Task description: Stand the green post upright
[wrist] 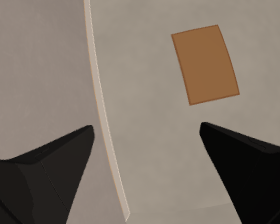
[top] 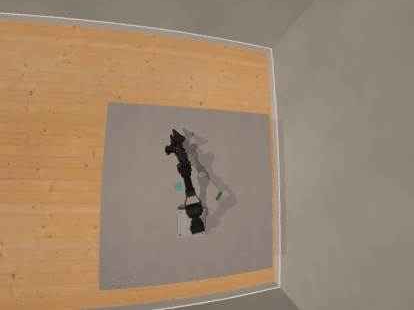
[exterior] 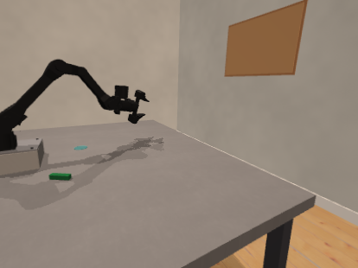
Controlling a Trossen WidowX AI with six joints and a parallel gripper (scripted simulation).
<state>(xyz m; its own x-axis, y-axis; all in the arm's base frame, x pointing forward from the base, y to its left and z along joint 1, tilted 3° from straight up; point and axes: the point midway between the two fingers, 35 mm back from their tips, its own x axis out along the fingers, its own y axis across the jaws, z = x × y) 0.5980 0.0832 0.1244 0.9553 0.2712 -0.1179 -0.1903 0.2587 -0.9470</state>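
The green post (exterior: 60, 176) lies flat on the grey table, near the arm's base; it also shows in the overhead view (top: 219, 195). The cyan circle (exterior: 80, 148) is a small flat mark on the table on the other side of the arm, also in the overhead view (top: 178, 186). My gripper (exterior: 139, 106) is open and empty, held high above the table, far from both post and circle. In the overhead view the gripper (top: 174, 137) is stretched out away from the base. The wrist view shows only my two fingers, the wall and the brown board.
The arm's grey base block (exterior: 19, 155) stands on the table with post and circle in front of it. A brown board (exterior: 265, 41) hangs on the wall. The table's edge (exterior: 259, 171) runs along the wall side.
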